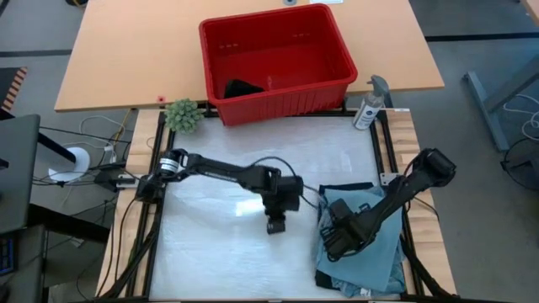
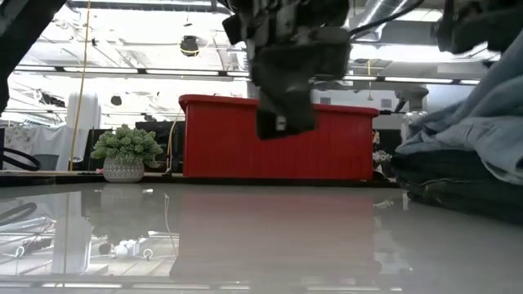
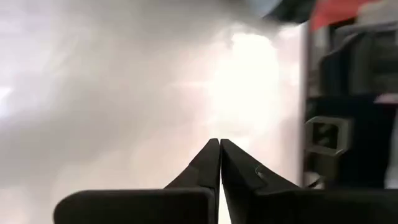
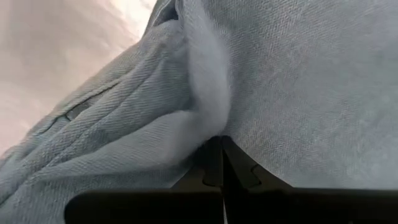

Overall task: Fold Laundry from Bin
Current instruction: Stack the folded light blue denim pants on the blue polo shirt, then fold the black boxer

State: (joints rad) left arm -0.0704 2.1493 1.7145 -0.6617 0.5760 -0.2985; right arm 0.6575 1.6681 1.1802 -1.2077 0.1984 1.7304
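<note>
— How does the folded laundry [image 1: 364, 244] lie?
— Long axis toward the table's [image 1: 210, 252] near edge, under the right gripper [image 4: 222, 146], whose jaws pinch a light blue fold.
— And the left gripper [image 1: 275, 224]?
— Pressed together, empty, beside the pile. Only the overhead view shows a black item [image 1: 242, 87] inside the bin [image 1: 290, 99].

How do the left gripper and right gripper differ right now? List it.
The left gripper hangs over bare white table, touching nothing; the right gripper presses into the light blue garment. The left gripper sits near the table's middle; the right gripper is at the folded pile on the right side. Both are shut.
</note>
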